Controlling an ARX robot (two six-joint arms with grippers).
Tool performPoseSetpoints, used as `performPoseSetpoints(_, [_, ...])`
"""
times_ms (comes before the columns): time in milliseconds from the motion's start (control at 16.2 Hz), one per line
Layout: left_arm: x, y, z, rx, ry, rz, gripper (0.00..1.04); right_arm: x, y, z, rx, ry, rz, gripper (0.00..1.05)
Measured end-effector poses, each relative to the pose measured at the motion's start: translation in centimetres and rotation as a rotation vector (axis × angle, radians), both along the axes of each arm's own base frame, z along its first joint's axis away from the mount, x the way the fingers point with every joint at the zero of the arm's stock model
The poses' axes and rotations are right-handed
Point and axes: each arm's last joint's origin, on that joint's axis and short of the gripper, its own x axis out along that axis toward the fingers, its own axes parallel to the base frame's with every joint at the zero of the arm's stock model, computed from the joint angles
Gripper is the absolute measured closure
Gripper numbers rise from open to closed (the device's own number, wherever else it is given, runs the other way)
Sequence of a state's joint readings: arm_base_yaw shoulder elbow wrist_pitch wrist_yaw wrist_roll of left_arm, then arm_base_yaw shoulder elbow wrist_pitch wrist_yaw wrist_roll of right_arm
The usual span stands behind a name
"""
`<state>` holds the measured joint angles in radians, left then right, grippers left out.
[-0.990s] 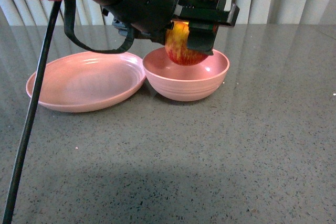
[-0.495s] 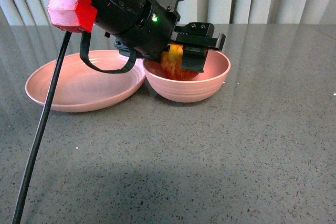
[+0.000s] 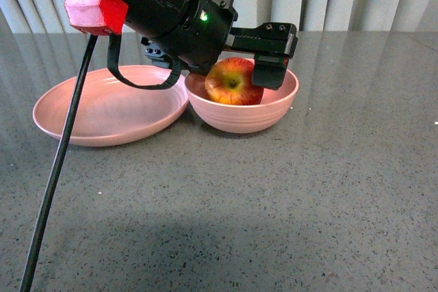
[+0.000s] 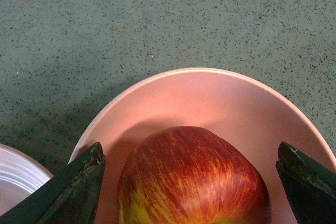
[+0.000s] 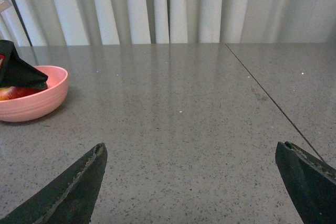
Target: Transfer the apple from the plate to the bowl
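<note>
apple [image 3: 233, 81] in bowl [image 3: 239, 115], inside parted left gripper [image 4: 189, 149]

apple [image 3: 233, 81]: resting in bowl [image 3: 243, 115], frame centre, dimple toward camera | left gripper [image 3: 237, 73]: over bowl, straddling apple | plate [image 3: 102, 111]: centre-left, just beside bowl

A grey, dark-speckled polished stone counter [image 3: 287, 196] fills the scene from the near edge to the back. Behind it hangs a pale, vertically pleated curtain [image 5: 157, 6], lit softly and mirrored as faint streaks in the glossy surface. A thin dark seam [image 5: 268, 97] runs diagonally across the counter. A broad soft shadow lies along the near side.
</note>
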<state>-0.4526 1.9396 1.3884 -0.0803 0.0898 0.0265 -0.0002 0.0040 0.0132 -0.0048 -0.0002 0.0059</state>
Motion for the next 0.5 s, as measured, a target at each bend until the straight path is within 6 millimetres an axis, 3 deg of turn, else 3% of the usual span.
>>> performPoseSetpoints(186, [-0.3,0.4,1.9,-0.031,-0.046,-0.005,0.07,0.0,0.0,0.0,0.0,0.0,0.0,0.07])
performPoseSetpoints(371, [-1.9,1.4,7.6,-0.126,-0.209,-0.006,0.07,0.0,0.0,0.0,0.0,0.0,0.0,0.07])
performPoseSetpoints(495, [-3.7,3.0,11.6,-0.177,-0.336,0.022,0.07,0.0,0.0,0.0,0.0,0.0,0.0,0.07])
